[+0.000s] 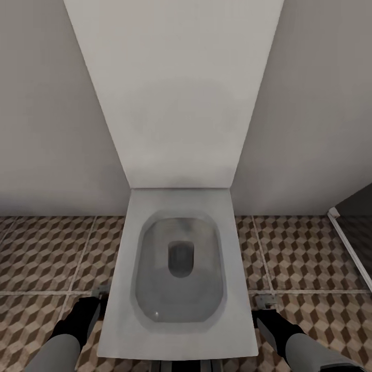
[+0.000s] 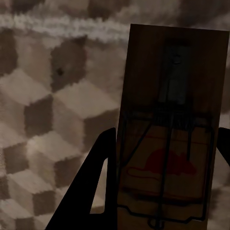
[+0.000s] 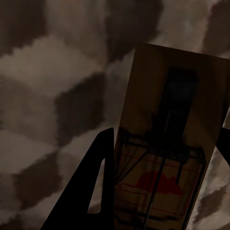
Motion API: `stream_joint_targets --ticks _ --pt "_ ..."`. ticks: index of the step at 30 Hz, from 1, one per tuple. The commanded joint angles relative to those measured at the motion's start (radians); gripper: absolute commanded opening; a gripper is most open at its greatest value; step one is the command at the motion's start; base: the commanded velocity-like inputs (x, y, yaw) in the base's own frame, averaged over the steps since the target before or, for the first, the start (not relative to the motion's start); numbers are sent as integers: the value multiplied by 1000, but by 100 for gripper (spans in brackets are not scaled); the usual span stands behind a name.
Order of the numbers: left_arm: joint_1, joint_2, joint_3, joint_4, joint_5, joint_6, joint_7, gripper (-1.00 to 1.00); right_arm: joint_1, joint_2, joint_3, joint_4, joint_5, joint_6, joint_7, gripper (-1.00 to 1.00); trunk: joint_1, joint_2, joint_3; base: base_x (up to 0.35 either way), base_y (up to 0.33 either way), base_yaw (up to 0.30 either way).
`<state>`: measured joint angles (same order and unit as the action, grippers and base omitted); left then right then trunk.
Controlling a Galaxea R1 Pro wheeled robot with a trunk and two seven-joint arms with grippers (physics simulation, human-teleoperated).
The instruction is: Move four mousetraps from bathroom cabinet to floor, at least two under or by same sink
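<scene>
I am facing a white toilet, and the cube-patterned bathroom floor [image 1: 46,258] spreads to both sides of it. My left gripper [image 1: 94,305] is low at the toilet's left side, shut on a mousetrap [image 1: 101,291]. In the left wrist view that mousetrap [image 2: 172,129] is a tan board with dark wire and a red mouse print, held between the dark fingers [image 2: 98,182] above the tiles. My right gripper [image 1: 264,311] at the toilet's right side is shut on a second mousetrap [image 1: 264,298], seen close in the right wrist view [image 3: 167,143]. The cabinet and the sink are out of view.
The white toilet [image 1: 178,268] with its tall cistern panel [image 1: 175,93] stands straight ahead against a pale wall. A white-edged dark frame [image 1: 351,248] runs along the floor at the right. Open tiles lie on both sides of the toilet.
</scene>
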<state>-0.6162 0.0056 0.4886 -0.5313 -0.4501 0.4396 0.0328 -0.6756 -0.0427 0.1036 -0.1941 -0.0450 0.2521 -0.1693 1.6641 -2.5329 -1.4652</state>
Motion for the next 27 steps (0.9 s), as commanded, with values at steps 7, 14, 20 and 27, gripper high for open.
stream_joint_targets --ticks 7,14,20,27 --pt "0 2 4 -1 -1 4 1 -100 0 0 8 -2 -6 7 -4 -100 0 0 -1 0 0 0" --pt "0 1 5 -1 -1 4 1 -100 0 -1 8 -2 -6 7 -4 -100 0 0 -4 0 0 0" --pt "0 1 5 -1 -1 4 1 -100 0 -2 8 -2 -6 7 -4 -100 3 -2 -28 0 0 0" --pt "0 2 5 -1 -1 4 1 -100 0 -2 8 -2 -6 7 -3 -100 3 -2 -28 0 0 0"
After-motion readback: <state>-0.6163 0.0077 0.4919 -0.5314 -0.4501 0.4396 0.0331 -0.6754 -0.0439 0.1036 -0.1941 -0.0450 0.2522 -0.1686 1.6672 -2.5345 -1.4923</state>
